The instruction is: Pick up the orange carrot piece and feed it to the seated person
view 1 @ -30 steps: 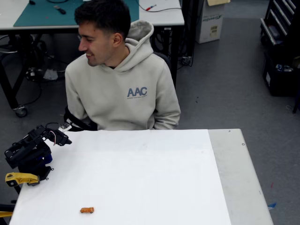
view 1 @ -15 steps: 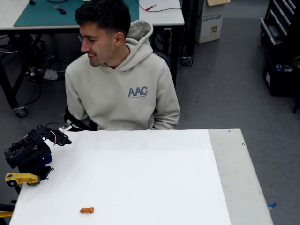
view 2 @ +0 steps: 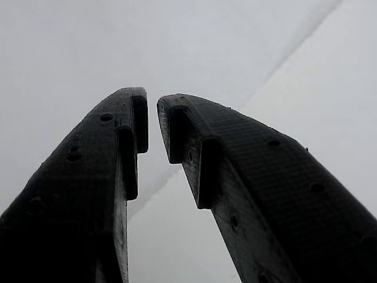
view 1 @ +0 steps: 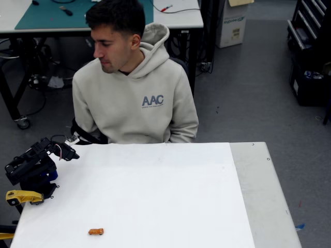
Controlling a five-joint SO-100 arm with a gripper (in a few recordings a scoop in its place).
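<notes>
One carrot piece (view 1: 95, 231), orange and stubby, lies flat on the white table (view 1: 155, 196), near the table's front edge and toward its left side in the fixed view; untouched.

Gripper (view 1: 71, 154): black, folded at the table's left edge, well apart from the carrot piece and further back. In the wrist view its fingers (view 2: 123, 135) stand nearly together, a narrow gap at the tips, holding nothing.

Clamp (view 1: 21, 197): yellow, at the table's left edge beside the arm's base.

Person (view 1: 134, 98): seated behind the table's far edge, head turned to the picture's left.

Risks, as judged: the piece is tiny against the fingers, so a closing pinch may push it across the smooth table or squeeze it out sideways; the fingers must spread first (they are too close now).

Change: arm and carrot unmoved; the person's head has shifted slightly and the smile has gone.
</notes>
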